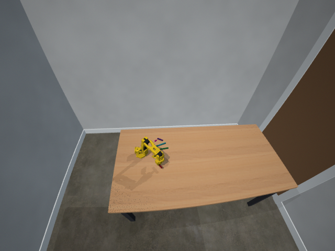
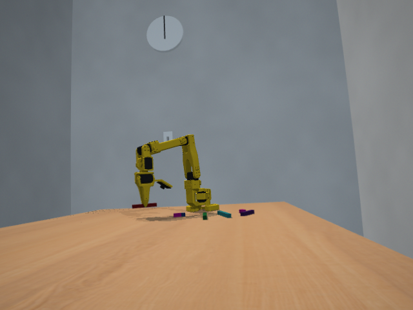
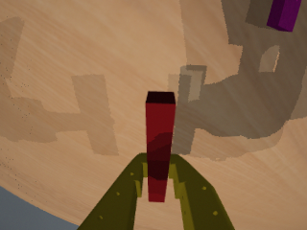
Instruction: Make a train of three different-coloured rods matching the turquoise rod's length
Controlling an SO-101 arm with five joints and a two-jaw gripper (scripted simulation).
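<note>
My gripper (image 1: 159, 164) (image 2: 145, 205) (image 3: 158, 163) is shut on the red rod (image 1: 161, 167) (image 2: 153, 205) (image 3: 160, 120) and holds it level, a little above the table. A magenta rod (image 2: 177, 215) (image 3: 284, 13) lies on the table with a blue rod (image 2: 182, 214) at its end in the exterior view; whether they touch is too small to tell. The arm hides this pair in the top view. The turquoise rod (image 1: 161, 144) (image 2: 224, 214) lies near the green rod (image 1: 164, 148) (image 2: 204, 216). A purple rod (image 1: 160, 139) (image 2: 247, 212) lies beside another magenta rod (image 1: 155, 140) (image 2: 242, 210).
The wooden table (image 1: 211, 162) (image 2: 206, 267) carries the arm's base near its left edge in the top view. The arm's shadows fall across the table around the held rod. The turquoise, green and purple rods lie beyond the arm, toward the back wall.
</note>
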